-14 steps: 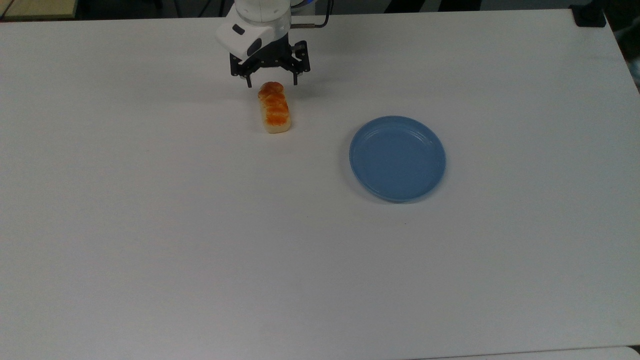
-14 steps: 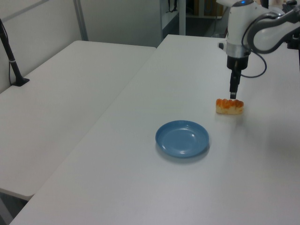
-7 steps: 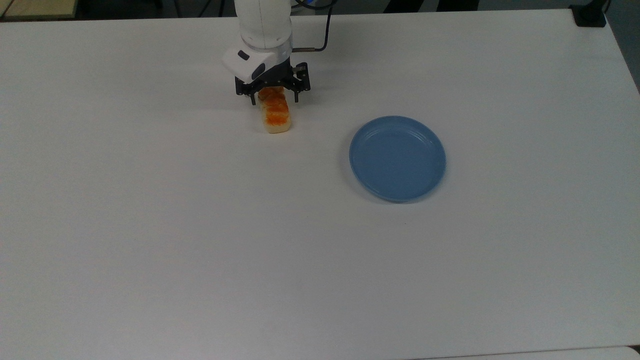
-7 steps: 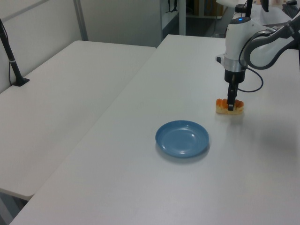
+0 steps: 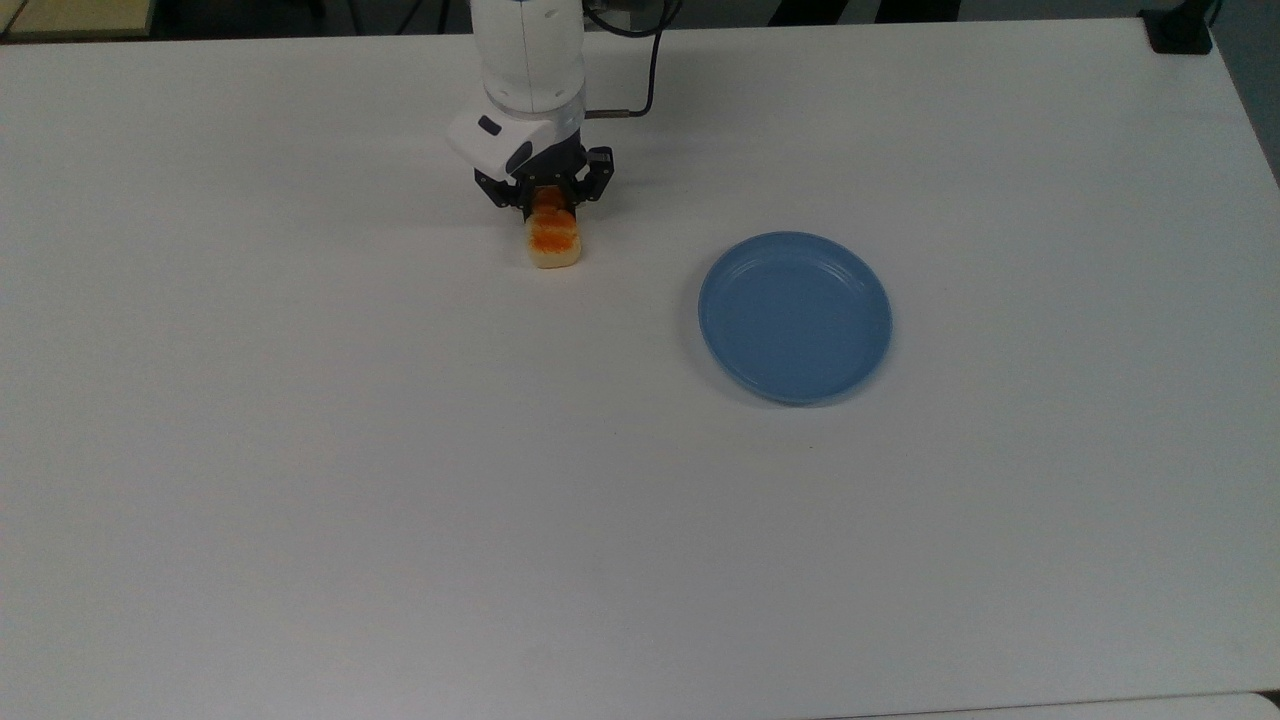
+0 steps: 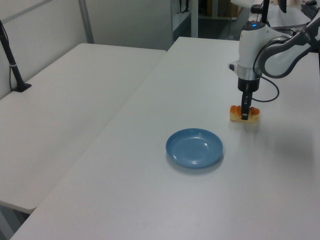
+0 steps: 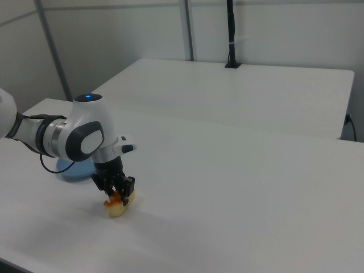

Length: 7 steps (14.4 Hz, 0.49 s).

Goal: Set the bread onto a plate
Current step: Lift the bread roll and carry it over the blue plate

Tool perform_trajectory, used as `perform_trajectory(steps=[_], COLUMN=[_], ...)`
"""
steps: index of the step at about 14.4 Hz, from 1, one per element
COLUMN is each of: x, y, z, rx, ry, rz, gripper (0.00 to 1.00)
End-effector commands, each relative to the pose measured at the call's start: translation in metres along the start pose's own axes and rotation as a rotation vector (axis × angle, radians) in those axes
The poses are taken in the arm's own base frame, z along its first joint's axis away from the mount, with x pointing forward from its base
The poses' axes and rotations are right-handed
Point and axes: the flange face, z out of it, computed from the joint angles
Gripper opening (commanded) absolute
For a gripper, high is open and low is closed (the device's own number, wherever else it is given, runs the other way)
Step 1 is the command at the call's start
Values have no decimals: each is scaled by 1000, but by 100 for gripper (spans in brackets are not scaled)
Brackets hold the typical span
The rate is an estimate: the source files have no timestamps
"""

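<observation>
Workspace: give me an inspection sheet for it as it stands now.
Surface: white table, bare apart from the job's things.
Job's things: bread lies on the table, off the plate; blue plate holds nothing and sits to the top view's right of the bread.
Clutter: nothing seen.
Grippers: gripper is down over the bread's middle, jaws closed against its sides.
Cables: black cable loops off the arm's wrist.
Surroundings: second white table alongside, with a black post standing on it.
</observation>
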Motion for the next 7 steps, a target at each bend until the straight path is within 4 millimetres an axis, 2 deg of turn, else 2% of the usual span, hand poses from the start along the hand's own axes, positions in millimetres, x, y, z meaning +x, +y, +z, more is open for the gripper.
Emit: perform_trajectory(steps=[1, 3, 7], x=[9, 21, 61], y=[-5, -16, -68], z=[-23, -48, -99], rx=[-16, -13, 9], ry=[40, 30, 104], rz=[51, 79, 208], gripper=[44, 44, 44])
